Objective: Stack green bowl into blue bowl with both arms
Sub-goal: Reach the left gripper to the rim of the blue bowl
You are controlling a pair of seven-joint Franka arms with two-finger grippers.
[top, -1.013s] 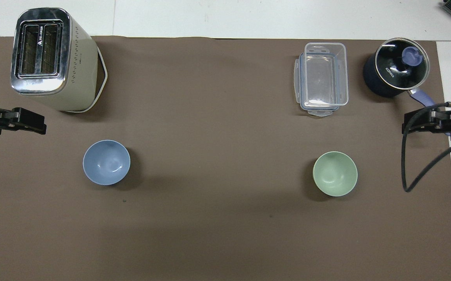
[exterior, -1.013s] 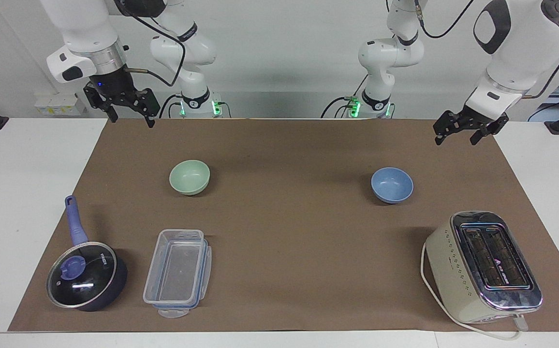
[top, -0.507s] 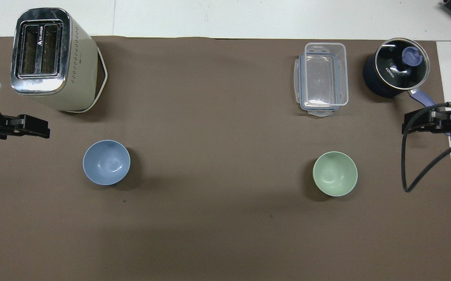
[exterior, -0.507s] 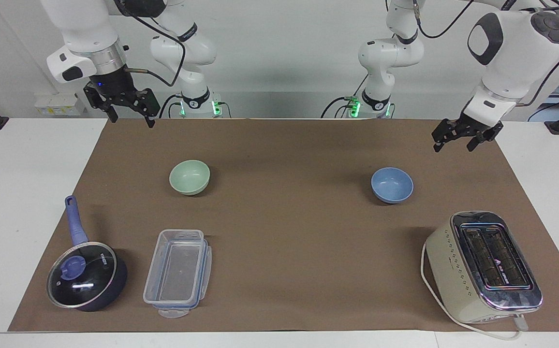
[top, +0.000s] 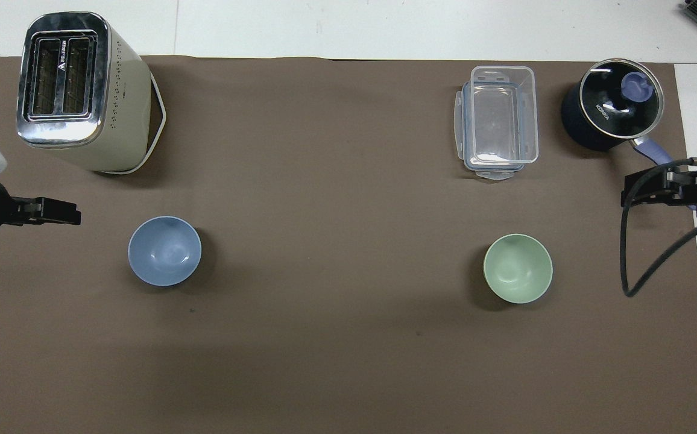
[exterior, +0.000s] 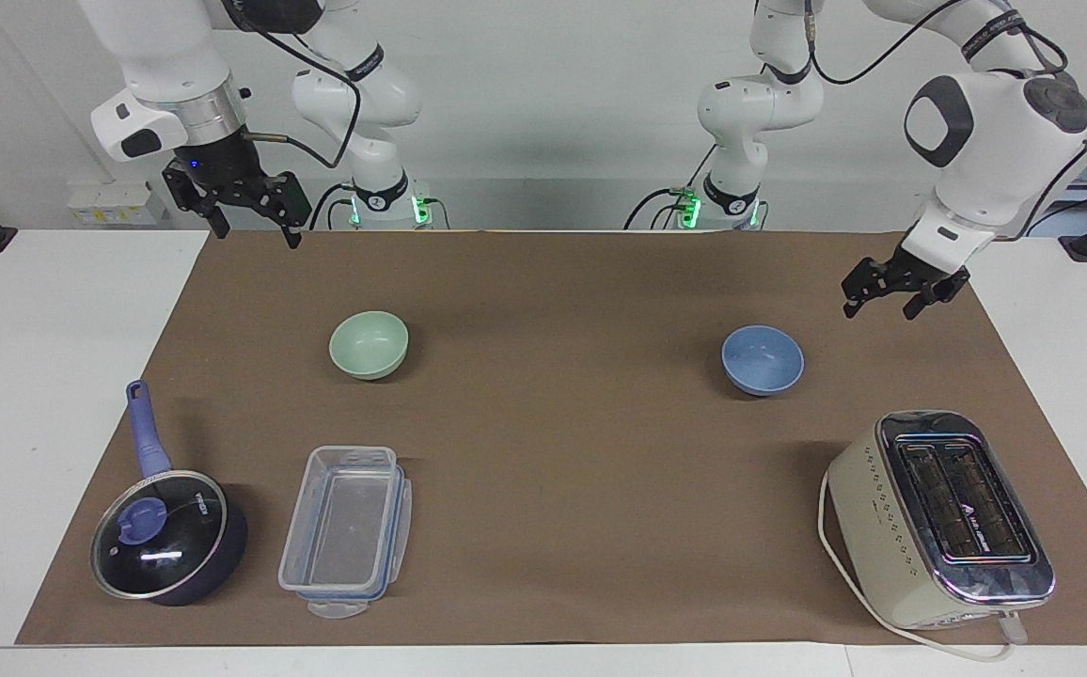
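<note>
The pale green bowl [exterior: 369,344] [top: 518,268] sits upright on the brown mat toward the right arm's end. The light blue bowl [exterior: 762,358] [top: 164,250] sits upright toward the left arm's end, level with it. Both bowls are empty. My left gripper [exterior: 877,308] [top: 74,214] hangs open over the mat near its edge at the left arm's end, apart from the blue bowl. My right gripper [exterior: 257,233] [top: 626,196] is raised and open over the mat's edge at the right arm's end, holding nothing.
A cream toaster [exterior: 940,517] [top: 83,90] stands farther from the robots than the blue bowl. A clear plastic container [exterior: 346,531] [top: 498,120] and a dark lidded saucepan [exterior: 167,536] [top: 611,111] lie farther out than the green bowl. White table [exterior: 36,376] borders the mat.
My left gripper has come down and drifted in over the mat toward the blue bowl. The right arm and both bowls have stayed where they were.
</note>
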